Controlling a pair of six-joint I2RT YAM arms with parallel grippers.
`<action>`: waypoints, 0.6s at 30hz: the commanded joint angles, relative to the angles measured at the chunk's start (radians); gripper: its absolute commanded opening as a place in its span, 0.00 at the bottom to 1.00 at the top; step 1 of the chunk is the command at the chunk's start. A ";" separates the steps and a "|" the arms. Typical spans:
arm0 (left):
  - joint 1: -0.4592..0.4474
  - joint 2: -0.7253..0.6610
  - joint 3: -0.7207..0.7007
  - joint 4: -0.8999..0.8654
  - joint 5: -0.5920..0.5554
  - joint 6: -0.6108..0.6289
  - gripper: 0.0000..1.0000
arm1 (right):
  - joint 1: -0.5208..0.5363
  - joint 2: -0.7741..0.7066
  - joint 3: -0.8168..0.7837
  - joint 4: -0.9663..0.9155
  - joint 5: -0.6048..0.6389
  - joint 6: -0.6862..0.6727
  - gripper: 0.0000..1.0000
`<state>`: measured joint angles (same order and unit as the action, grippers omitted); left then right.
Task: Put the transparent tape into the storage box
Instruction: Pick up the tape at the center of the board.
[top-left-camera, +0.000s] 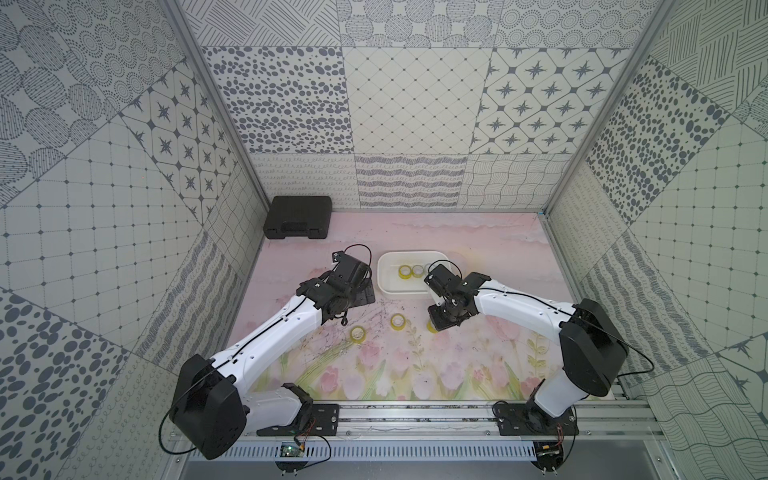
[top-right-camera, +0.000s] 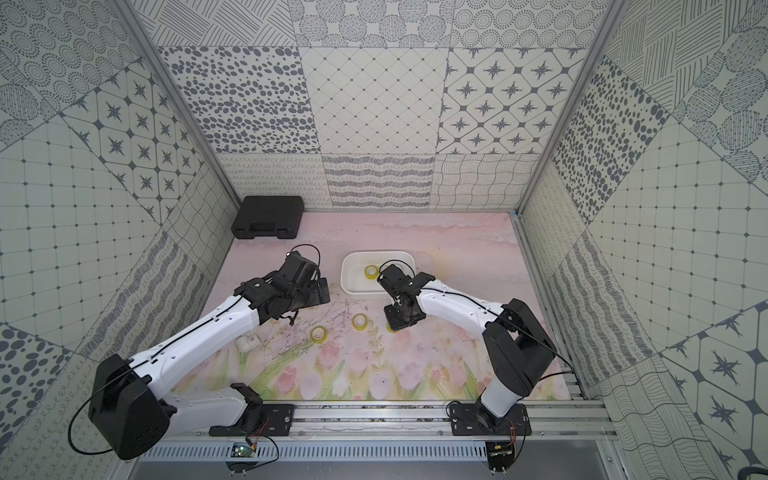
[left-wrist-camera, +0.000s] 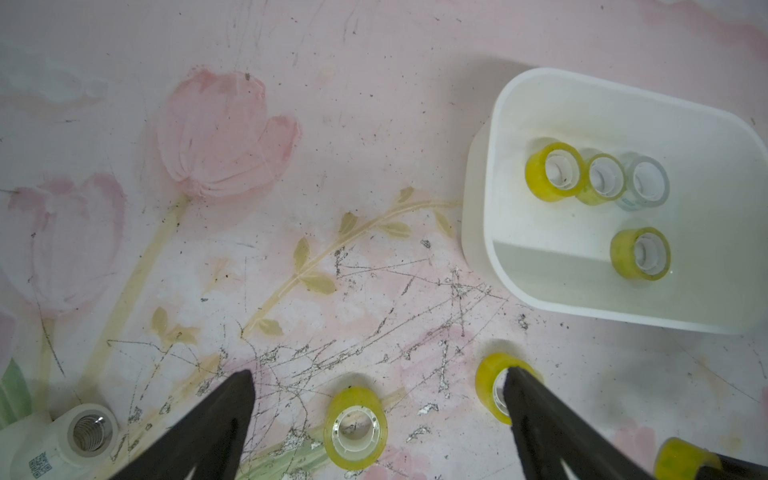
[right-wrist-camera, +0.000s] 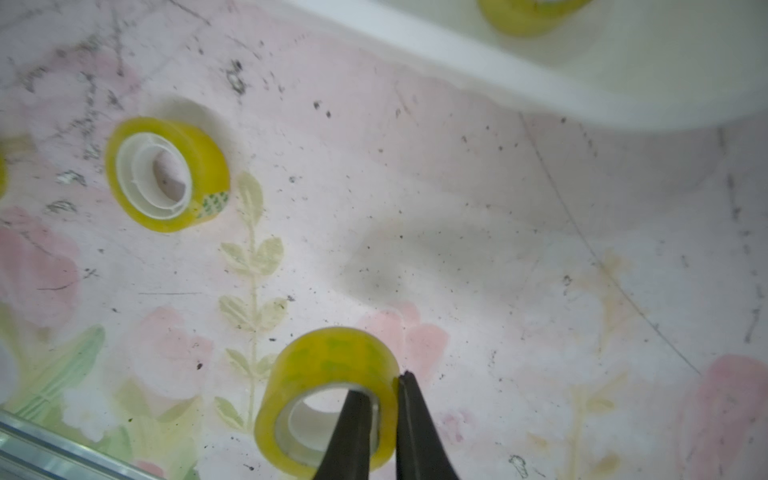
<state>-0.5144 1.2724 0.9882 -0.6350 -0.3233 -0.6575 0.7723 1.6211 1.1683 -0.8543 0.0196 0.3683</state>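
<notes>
Right wrist view: right claw (right-wrist-camera: 381, 384) pinching a yellow tape roll (right-wrist-camera: 328, 357).
Hold tight, lift straight up, drop it in the storage box (right-wrist-camera: 478, 70), upper right. Left claw (left-wrist-camera: 378, 371) is wide.

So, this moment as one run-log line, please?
right gripper: shut on yellow tape wall | left gripper: open, empty | storage box: four tapes | mat: two loose tapes
</notes>
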 joint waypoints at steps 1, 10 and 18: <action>0.001 0.022 -0.007 0.056 0.014 0.005 0.99 | -0.020 -0.038 0.110 -0.080 0.042 -0.035 0.00; -0.001 0.083 0.012 0.133 0.073 0.038 0.99 | -0.140 0.139 0.429 -0.173 0.019 -0.113 0.00; -0.001 0.136 0.045 0.126 0.073 0.065 0.99 | -0.145 0.361 0.617 -0.195 -0.039 -0.171 0.00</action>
<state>-0.5140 1.3861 1.0107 -0.5377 -0.2687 -0.6281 0.6224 1.9392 1.7401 -1.0222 0.0074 0.2344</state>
